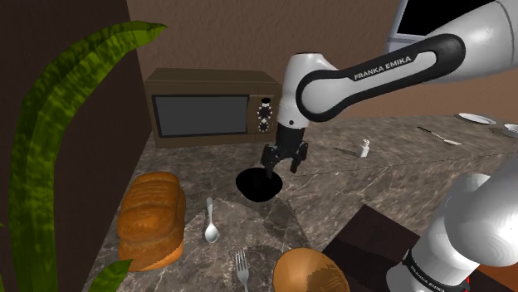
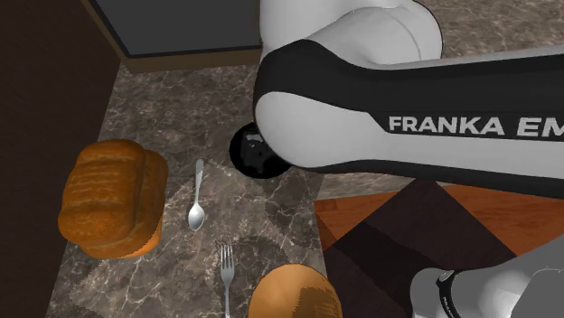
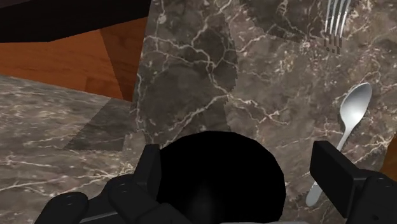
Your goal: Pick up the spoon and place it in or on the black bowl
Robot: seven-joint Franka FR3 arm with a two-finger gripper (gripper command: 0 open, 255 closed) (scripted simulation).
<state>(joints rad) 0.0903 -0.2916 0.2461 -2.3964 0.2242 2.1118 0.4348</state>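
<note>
While the gripper (image 1: 282, 168) hung over the black bowl (image 1: 257, 184), its fingers stood apart, holding nothing. The spoon (image 3: 347, 137) lay flat on the marble counter (image 1: 357, 187) just outside one finger, clear of the bowl. A fork (image 3: 336, 22) lay beyond the spoon, a bread loaf (image 1: 152, 217) farther out.

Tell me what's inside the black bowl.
Nothing shows inside the bowl; the spoon lies on the counter beside it. The open gripper hides part of the bowl's rim and inside.
</note>
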